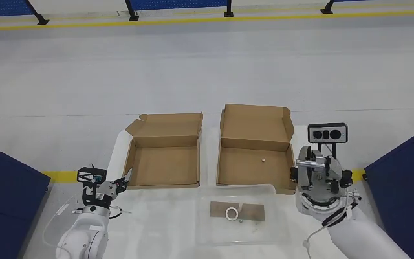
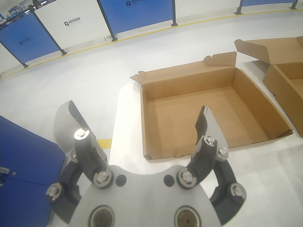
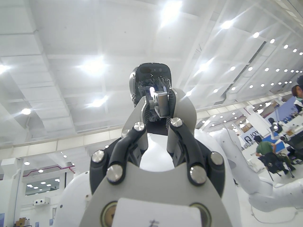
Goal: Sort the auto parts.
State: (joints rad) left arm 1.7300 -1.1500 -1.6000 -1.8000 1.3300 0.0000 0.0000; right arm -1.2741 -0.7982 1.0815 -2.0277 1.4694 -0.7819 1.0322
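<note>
- Parts (image 1: 231, 213) lie in the tray (image 1: 210, 230); one piece (image 1: 263, 158) sits in the right box (image 1: 242, 168), left box (image 1: 165, 165) empty.
- Right pincer (image 3: 158, 100) grips a metal part (image 3: 163, 107); left pincer (image 2: 137, 107) gapes wide.

Small silver metal part (image 3: 162, 106), holes in one face, clamped betw. right gripper (image 3: 158, 106) fingers, white ring (image 1: 231, 213) flat in clear tray (image 1: 272, 220), tiny white part (image 1: 263, 158) in right cardboard box (image 1: 246, 171), left cardboard box (image 1: 165, 168) open, lid back
</note>
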